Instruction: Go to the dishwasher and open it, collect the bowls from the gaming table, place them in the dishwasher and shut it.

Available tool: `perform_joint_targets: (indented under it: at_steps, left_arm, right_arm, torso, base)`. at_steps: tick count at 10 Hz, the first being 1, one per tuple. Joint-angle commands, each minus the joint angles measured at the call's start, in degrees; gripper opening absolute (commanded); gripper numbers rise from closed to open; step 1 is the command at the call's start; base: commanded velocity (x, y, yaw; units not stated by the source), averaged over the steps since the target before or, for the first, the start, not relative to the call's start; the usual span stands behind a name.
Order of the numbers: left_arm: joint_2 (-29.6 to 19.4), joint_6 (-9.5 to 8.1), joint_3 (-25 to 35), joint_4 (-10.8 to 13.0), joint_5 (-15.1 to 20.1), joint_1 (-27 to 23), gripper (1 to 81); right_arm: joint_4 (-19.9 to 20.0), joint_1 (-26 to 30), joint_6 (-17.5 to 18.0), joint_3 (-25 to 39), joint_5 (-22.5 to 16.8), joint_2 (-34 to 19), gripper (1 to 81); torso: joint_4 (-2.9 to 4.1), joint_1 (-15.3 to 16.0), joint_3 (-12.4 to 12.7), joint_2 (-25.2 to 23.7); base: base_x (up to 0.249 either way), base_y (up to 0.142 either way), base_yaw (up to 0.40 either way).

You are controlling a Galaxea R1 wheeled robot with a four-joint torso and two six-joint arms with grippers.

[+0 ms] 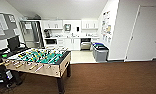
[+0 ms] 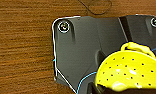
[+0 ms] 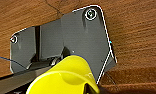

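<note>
In the left wrist view a yellow bowl (image 2: 130, 72) with small dots inside hangs over my dark grey base, my left gripper (image 2: 111, 90) shut on it. Another yellow bowl (image 3: 65, 77), seen from its smooth outside, rides in my right gripper (image 3: 69, 90) in the right wrist view. The gaming table (image 1: 39, 58) stands close at the left in the head view, green field and rods showing. The dishwasher (image 1: 85, 45), with a steel front, sits under the far counter, a dark band above the steel; I cannot tell whether it is open.
Two grey bins (image 1: 100, 52) with blue and dark lids stand by the right wall near the dishwasher. A tall steel fridge (image 1: 31, 33) is at the back left. A desk with a monitor (image 1: 12, 42) crowds the left. A white door (image 1: 144, 32) is shut at right.
</note>
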Motion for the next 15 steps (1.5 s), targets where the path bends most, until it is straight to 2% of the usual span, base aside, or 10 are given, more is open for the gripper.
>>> perform_joint_targets:
  at_steps: [1, 9, 15]
  left_arm:
    - [-0.81, 0.10, -0.18, 0.54, 2.93, -2.78, 1.0]
    - [-0.81, 0.10, -0.18, 0.63, 3.20, -2.86, 1.0]
    - [-0.81, 0.10, -0.18, 0.54, 3.02, -2.78, 1.0]
  right_arm:
    - [-0.45, 3.10, -0.23, 0.18, -3.42, -1.40, 1.0]
    - [-0.54, 3.28, -0.31, 0.18, -3.51, -1.31, 1.0]
    - [-0.54, 3.19, -0.23, 0.18, -3.42, -1.31, 1.0]
  torso:
    - [0.00, 0.00, 0.00, 0.00]
    - [0.00, 0.02, 0.00, 0.00]
    - [0.00, 0.02, 0.00, 0.00]
  base:
    - [0.181, -0.086, 0.000]
    - [0.181, -0.087, 0.000]
    - [0.181, -0.011, 0.000]
